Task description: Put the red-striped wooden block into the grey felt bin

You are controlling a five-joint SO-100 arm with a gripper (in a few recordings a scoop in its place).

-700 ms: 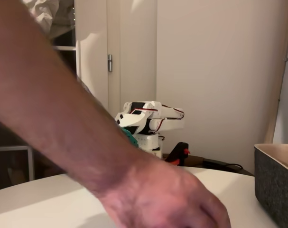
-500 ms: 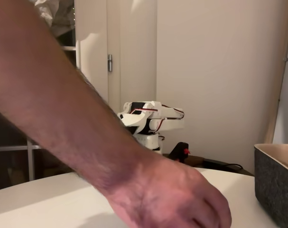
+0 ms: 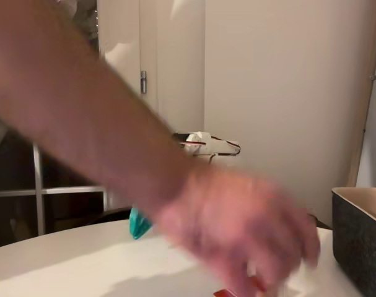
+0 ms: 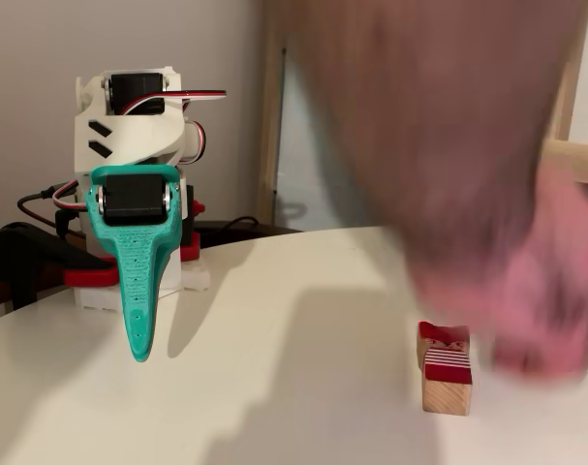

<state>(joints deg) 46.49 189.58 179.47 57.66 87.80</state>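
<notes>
A person's blurred hand hovers just above the red-striped wooden block at lower right — apparently setting it out; teal gripper hangs at left — fingers together.

On the bench there are two small wooden blocks: one red-striped wooden block in front, and one second block with red on top, touching it from behind. There is one grey felt bin, one teal gripper on one white arm, and one blurred hand of a person.
</notes>
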